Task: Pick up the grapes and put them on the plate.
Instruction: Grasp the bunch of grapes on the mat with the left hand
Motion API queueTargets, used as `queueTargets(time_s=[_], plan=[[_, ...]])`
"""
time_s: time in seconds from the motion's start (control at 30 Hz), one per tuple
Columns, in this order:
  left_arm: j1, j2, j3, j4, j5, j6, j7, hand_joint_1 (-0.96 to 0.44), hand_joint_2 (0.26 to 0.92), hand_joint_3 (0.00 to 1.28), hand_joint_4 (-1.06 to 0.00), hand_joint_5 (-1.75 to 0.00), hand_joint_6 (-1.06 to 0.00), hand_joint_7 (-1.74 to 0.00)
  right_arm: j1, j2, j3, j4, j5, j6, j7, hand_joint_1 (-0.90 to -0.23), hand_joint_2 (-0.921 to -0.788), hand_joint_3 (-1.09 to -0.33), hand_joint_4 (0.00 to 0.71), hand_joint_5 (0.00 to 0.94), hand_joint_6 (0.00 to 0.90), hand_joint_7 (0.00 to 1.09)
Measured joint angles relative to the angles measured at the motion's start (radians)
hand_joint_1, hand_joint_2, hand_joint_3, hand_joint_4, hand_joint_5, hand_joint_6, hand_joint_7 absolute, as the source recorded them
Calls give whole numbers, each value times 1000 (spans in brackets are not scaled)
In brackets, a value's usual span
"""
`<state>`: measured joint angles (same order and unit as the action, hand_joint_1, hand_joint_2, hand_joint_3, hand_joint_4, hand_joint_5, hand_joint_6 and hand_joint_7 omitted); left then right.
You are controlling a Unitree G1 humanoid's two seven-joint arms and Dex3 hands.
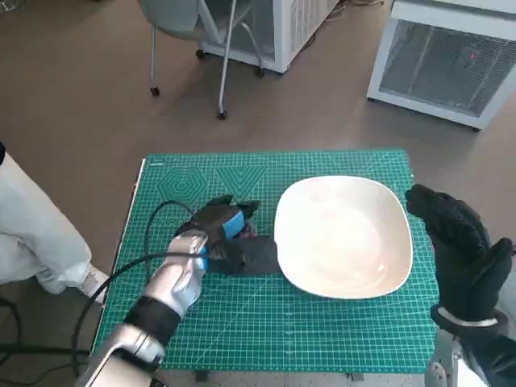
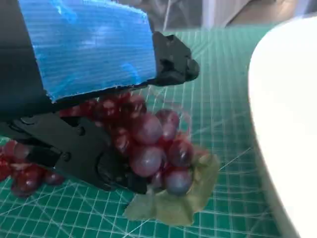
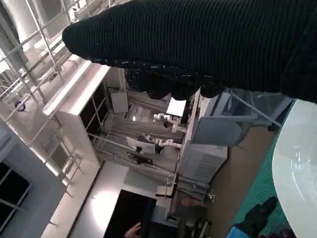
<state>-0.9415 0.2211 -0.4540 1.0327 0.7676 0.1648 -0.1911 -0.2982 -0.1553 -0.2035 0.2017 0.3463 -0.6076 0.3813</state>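
The blue-taped black left hand (image 1: 219, 234) is closing its fingers (image 2: 84, 158) around the dark red grape bunch (image 2: 148, 144) on the green tabletop mat (image 1: 266, 330), just left of the white square plate (image 1: 345, 235). The black-gloved right hand (image 1: 459, 250) is hovering unclenched, holding nothing, to the right of the plate.

- One bunch of dark red grapes (image 2: 148, 144) with one pale green leaf (image 2: 183, 198), at the centre of the left wrist view.
- One white, rounded-square plate (image 1: 345, 235), right of centre in the head view.
- One green cutting mat with a white grid (image 1: 266, 322) covering the surface.
- Two robot hands: one black left hand with blue tape (image 1: 219, 234), one right hand in a black knitted glove (image 1: 459, 258).
- One grey chair on castors (image 1: 201, 32), at the upper left.
- Two white cabinets at the top: one with vents (image 1: 294, 28), one with a mesh front (image 1: 447, 60).
- One person's white-clad leg (image 1: 36, 242), at the left edge.
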Motion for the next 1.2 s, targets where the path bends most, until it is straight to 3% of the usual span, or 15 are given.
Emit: queueTargets(time_s=[0.3, 0.73, 0.97, 1.0, 1.1, 1.2], plan=[[-98, -37, -41, 184, 0, 42, 5, -168, 794, 12, -218, -34, -340, -26, 0, -1, -8, -1, 1, 0, 0, -480, -921, -537, 528, 2, 175, 590], [-112, -40, -57, 220, -24, 39, 18, -163, 805, 8, -254, -21, -323, -5, 0, -1, -10, 0, 2, 0, 0, -480, -921, -537, 529, 2, 176, 590], [-112, -40, -57, 220, -38, 38, 22, -101, 820, 12, -310, -50, -371, -22, 0, -1, -10, 1, 2, 0, 1, -481, -921, -537, 529, 2, 176, 590], [-112, -39, -56, 220, -41, 37, 24, -71, 826, 12, -343, -115, -390, -22, 0, -1, -10, 1, 2, 0, 2, -481, -921, -537, 529, 2, 176, 590], [-111, -39, -54, 220, -52, 32, 38, 121, 857, 71, -484, -655, -460, -18, 0, -1, -10, 2, 2, 0, 4, -481, -921, -537, 529, 2, 176, 591], [-105, -37, -56, 220, -58, 20, 84, 293, 735, 474, -504, -1237, -541, -24, 0, -1, -10, 2, 3, 0, 7, -480, -921, -537, 529, 2, 176, 591]])
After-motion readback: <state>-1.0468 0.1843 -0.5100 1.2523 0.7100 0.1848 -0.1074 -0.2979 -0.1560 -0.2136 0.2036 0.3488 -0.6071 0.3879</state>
